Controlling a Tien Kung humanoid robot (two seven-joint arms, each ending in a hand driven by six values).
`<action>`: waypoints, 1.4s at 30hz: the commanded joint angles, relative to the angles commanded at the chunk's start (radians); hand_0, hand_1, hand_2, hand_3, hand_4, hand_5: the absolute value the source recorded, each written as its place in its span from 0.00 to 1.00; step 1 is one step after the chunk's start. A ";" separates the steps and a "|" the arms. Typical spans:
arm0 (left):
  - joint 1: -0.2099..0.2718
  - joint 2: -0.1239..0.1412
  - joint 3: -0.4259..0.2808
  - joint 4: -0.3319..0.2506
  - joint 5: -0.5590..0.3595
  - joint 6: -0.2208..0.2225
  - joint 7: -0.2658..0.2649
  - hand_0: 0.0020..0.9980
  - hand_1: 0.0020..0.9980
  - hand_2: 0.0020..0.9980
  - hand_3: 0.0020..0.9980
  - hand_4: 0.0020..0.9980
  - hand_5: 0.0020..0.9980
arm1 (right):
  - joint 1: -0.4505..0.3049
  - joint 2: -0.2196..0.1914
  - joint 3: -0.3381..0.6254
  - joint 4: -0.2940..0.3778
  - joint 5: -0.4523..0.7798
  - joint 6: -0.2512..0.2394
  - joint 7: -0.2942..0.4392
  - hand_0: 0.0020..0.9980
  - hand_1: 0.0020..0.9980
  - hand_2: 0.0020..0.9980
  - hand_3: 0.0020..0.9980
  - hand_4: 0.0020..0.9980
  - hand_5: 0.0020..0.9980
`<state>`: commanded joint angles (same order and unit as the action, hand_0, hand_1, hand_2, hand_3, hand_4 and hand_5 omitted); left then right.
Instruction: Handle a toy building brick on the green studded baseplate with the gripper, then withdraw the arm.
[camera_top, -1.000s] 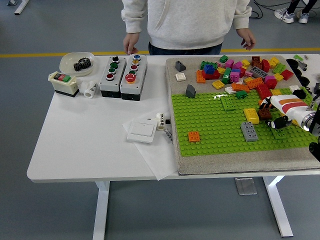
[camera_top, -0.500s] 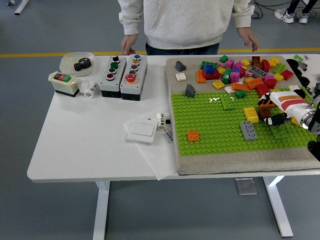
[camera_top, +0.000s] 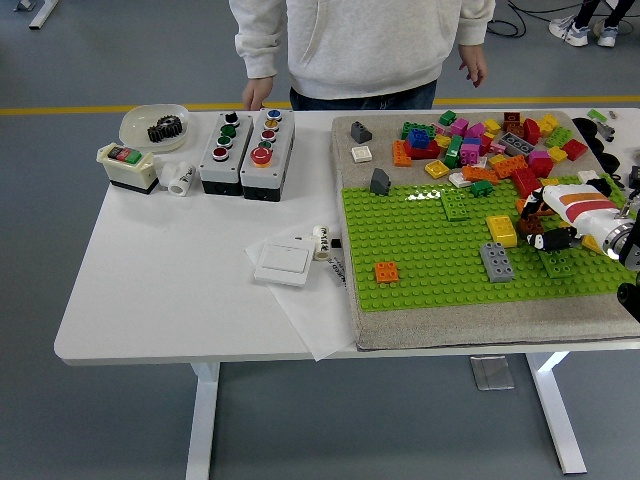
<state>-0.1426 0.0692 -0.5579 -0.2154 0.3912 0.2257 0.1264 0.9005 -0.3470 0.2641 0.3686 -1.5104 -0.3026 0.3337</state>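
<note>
Right now my right hand (camera_top: 548, 228) pinches a small dark brick (camera_top: 529, 227) near the right edge of the green studded plastic baseplate (camera_top: 420, 262); I'd seat it squarely on studs, then loosen before withdrawing.

White tabletop (camera_top: 170, 290): green studded baseplate (camera_top: 420, 265) carrying orange brick (camera_top: 388, 271), grey brick (camera_top: 497, 261), yellow brick (camera_top: 502, 230); right hand (camera_top: 548, 222) over its right edge.

No text can be read: the small white cylinder (camera_top: 320, 241) near the baseplate carries dark print too small to read.
</note>
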 joint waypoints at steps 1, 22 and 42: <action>0.000 0.000 0.000 0.000 0.001 0.000 0.000 0.83 0.83 0.81 0.66 0.72 0.62 | 0.000 0.000 0.001 0.000 0.001 0.000 0.000 0.58 0.62 0.61 0.55 0.75 0.28; 0.003 0.002 -0.024 -0.002 0.035 -0.003 0.010 0.83 0.83 0.81 0.66 0.72 0.63 | -0.006 -0.004 0.028 0.012 -0.038 -0.005 0.007 0.58 0.62 0.62 0.57 0.74 0.25; -0.002 0.001 -0.026 -0.002 0.040 -0.002 0.011 0.83 0.83 0.81 0.66 0.72 0.63 | -0.008 -0.012 0.026 0.003 -0.051 0.005 -0.004 0.58 0.63 0.65 0.62 0.76 0.23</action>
<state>-0.1441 0.0704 -0.5841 -0.2173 0.4309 0.2233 0.1372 0.8929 -0.3589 0.2899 0.3713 -1.5615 -0.2979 0.3301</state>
